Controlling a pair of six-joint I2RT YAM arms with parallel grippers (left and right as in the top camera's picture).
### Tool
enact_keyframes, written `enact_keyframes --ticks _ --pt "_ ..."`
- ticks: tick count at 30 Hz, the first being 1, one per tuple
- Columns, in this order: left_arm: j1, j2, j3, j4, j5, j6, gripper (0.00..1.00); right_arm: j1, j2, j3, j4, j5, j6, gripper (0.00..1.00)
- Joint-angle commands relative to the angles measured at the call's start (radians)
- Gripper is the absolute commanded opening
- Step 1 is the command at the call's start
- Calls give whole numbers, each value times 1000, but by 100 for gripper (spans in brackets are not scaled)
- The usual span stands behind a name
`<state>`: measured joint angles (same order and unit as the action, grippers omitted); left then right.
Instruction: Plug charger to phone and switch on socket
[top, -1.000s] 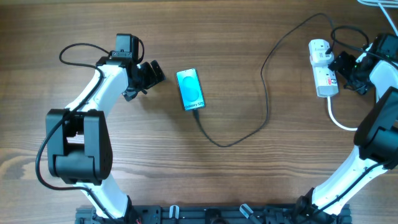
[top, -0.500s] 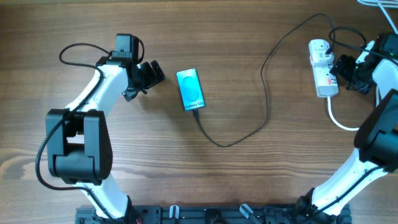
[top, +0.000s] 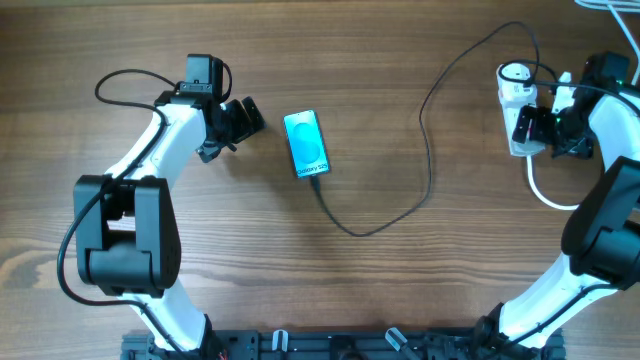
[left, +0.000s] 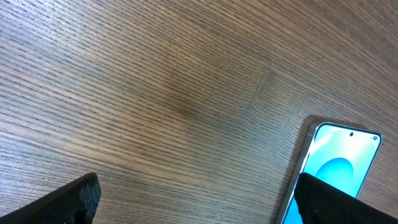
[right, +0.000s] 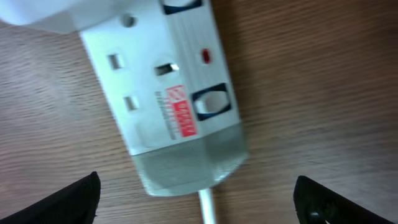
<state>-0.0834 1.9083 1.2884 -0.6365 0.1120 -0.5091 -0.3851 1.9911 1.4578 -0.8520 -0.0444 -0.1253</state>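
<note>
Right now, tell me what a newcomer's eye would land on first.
The teal-faced phone lies centre-frame, the thin black charger cable looping from its near end toward the white socket at the far right. The open right gripper hovers over that socket's switch end.

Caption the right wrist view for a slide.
Open right pincer above the white oblong power strip, its switch and red label facing up, on the brown wooden table.

Phone lies mid-bench, just right of my left fingers. Charger runs from the phone's near end to the adapter on the socket — far right, beneath my right fingers.
</note>
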Motion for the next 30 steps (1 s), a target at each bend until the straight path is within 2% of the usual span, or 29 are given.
enact_keyframes --ticks 1,11,30 --pt "4 -11 0 0 -17 8 100 1 -11 -9 28 45 -4 100" --pt "4 -11 0 0 -17 8 100 1 -11 -9 297 45 -4 100" --pt "3 -11 0 0 -17 8 100 1 -11 -9 321 45 -4 100"
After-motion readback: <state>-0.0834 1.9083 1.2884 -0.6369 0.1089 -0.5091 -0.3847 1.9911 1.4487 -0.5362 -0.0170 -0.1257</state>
